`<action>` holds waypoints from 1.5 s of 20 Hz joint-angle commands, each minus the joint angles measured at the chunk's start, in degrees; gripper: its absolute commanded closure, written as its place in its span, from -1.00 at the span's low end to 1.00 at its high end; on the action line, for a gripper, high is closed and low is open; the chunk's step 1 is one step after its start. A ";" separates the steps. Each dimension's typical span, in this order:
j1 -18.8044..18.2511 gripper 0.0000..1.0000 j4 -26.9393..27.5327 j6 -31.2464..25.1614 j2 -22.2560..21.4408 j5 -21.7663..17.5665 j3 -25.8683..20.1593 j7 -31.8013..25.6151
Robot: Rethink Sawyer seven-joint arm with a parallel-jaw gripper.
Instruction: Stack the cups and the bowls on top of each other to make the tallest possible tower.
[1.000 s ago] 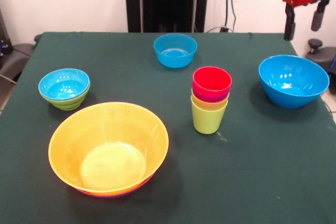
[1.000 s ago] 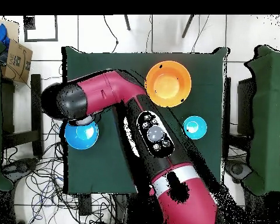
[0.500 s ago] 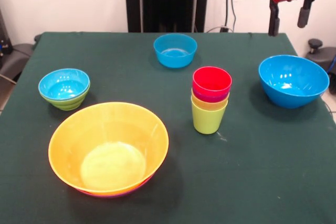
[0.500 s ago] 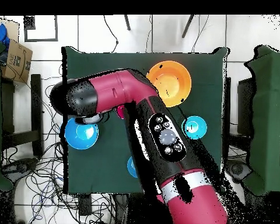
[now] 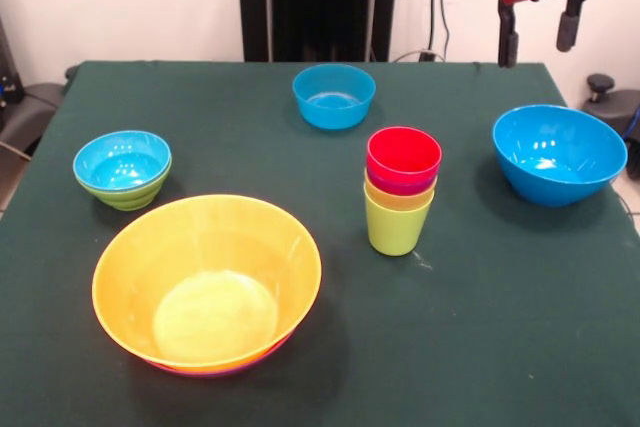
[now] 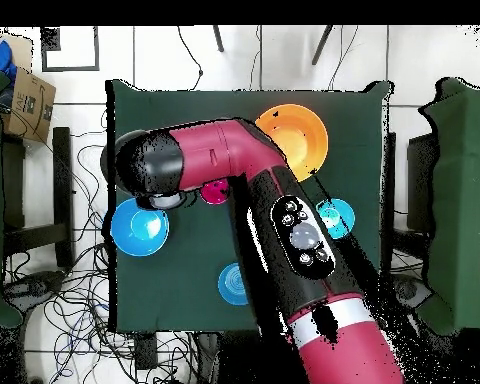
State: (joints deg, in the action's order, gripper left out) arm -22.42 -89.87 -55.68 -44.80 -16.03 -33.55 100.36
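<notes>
gripper [image 5: 535,39] spread, empty, has drifted from over the big blue bowl [image 5: 559,153] toward the tower [image 5: 401,190] | tower below, to one side | next pick undecided

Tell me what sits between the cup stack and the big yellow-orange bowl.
Nothing: in the front view only bare green tablecloth separates the cup stack from the yellow-orange bowl.
</notes>
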 commanded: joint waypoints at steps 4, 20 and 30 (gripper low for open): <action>-0.41 -1.00 -1.87 -1.25 3.98 0.30 2.95 2.81; -1.15 -1.00 -0.46 -1.10 4.97 0.44 4.55 3.84; -4.76 -1.00 2.76 -6.65 -1.40 -1.23 7.22 1.72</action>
State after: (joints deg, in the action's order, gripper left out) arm -24.93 -88.99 -58.15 -44.44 -15.66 -30.96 100.36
